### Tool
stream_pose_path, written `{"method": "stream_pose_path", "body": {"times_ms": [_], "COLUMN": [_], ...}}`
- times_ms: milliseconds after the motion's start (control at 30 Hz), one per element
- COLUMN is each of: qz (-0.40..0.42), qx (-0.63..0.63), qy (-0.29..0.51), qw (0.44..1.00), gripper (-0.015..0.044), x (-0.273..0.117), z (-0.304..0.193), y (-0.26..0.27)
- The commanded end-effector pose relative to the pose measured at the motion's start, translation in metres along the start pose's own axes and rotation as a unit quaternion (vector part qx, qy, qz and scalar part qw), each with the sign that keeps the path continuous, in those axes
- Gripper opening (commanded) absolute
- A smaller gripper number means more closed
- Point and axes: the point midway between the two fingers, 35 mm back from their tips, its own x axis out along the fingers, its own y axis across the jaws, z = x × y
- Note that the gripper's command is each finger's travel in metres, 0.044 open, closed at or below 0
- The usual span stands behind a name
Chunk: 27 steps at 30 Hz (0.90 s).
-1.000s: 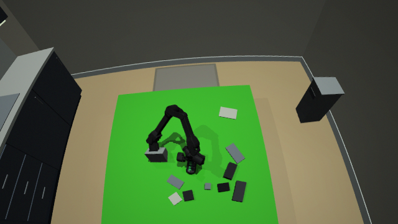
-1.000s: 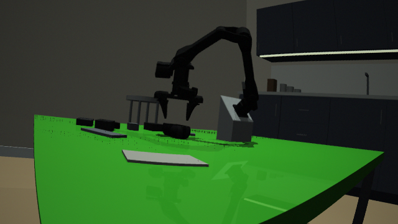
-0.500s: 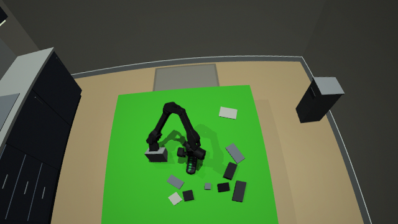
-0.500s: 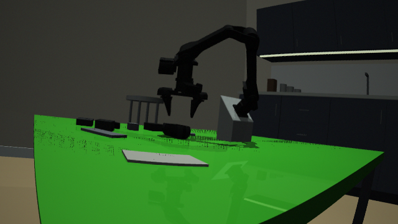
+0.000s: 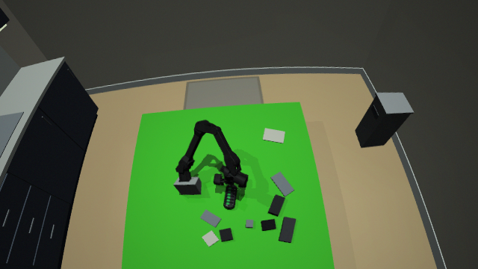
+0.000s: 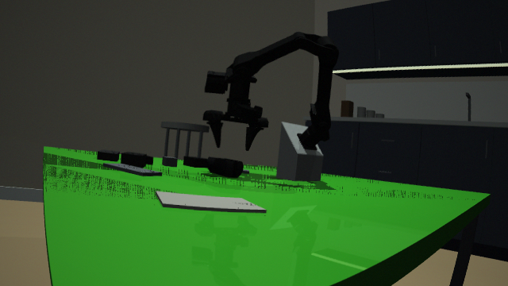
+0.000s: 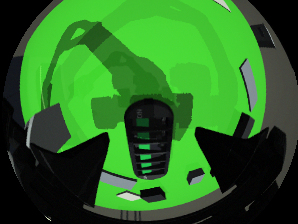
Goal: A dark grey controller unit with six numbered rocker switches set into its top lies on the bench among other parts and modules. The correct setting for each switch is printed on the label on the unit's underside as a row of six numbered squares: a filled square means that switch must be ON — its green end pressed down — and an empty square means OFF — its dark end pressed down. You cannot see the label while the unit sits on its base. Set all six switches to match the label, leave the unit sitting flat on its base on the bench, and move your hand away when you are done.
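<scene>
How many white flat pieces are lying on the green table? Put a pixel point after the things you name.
2. The larger white piece [image 5: 273, 135] [image 6: 210, 202] [image 7: 223, 4] lies toward the top view's upper right, the smaller white piece [image 5: 210, 238] [image 7: 128, 196] near its bottom. Another could be hidden under the arm [image 5: 225, 147] [image 6: 274, 52].

- The marking "ON" is printed in pale capitals on the top face of the controller unit [image 5: 232, 203] [image 6: 225, 167] [image 7: 170, 142]. It is located near the rounded end shown uppermost in the wrist view, just beside the first rocker switch [image 7: 143, 122], on the side where green is exposed.
- A small pale mark is carried at the opposite end of the same face; it cannot be read.
- Faint marks are shown along the side of the switch row opposite the green; no character can be identified.
- Dark specks are shown on the white rectangular plate [image 5: 274, 135] [image 6: 210, 202]; no legible text is formed.
</scene>
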Motion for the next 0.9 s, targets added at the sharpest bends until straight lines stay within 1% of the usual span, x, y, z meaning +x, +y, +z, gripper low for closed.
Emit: {"method": "stream_pose_path", "body": {"times_ms": [0, 867], "qz": [-0.001, 0.0], "qx": [0.002, 0.002], "qy": [-0.001, -0.003], "qw": [1.0, 1.0], "gripper": [0.044, 0.044], "x": [0.006, 0.048], "z": [0.001, 0.002], "y": [0.0, 0.001]}}
